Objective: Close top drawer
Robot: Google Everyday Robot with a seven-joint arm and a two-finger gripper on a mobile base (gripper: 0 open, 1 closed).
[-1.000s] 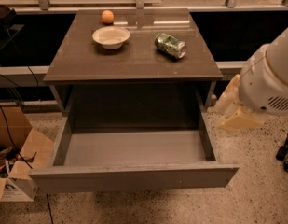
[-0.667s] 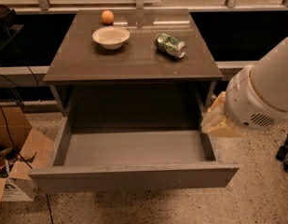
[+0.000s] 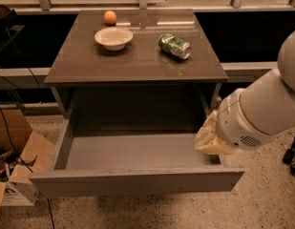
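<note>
The top drawer (image 3: pixel 137 181) is pulled fully out of the cabinet, its grey box interior (image 3: pixel 135 149) empty and its plain flat front facing me at the bottom of the view. My gripper (image 3: pixel 210 138) is a cream-coloured hand at the end of the white arm (image 3: pixel 261 111). It hangs over the drawer's right side wall, near the right front corner of the box.
On the brown cabinet top (image 3: pixel 137 61) stand a white bowl (image 3: pixel 113 37), an orange (image 3: pixel 110 17) and a crushed green can (image 3: pixel 174 46). An open cardboard box (image 3: pixel 15 168) with clutter sits on the floor at the left. A black cable (image 3: pixel 11 137) runs down there.
The arm has swung left and down from beside the cabinet. The gripper now reaches over the drawer's right wall. The drawer has not moved.
</note>
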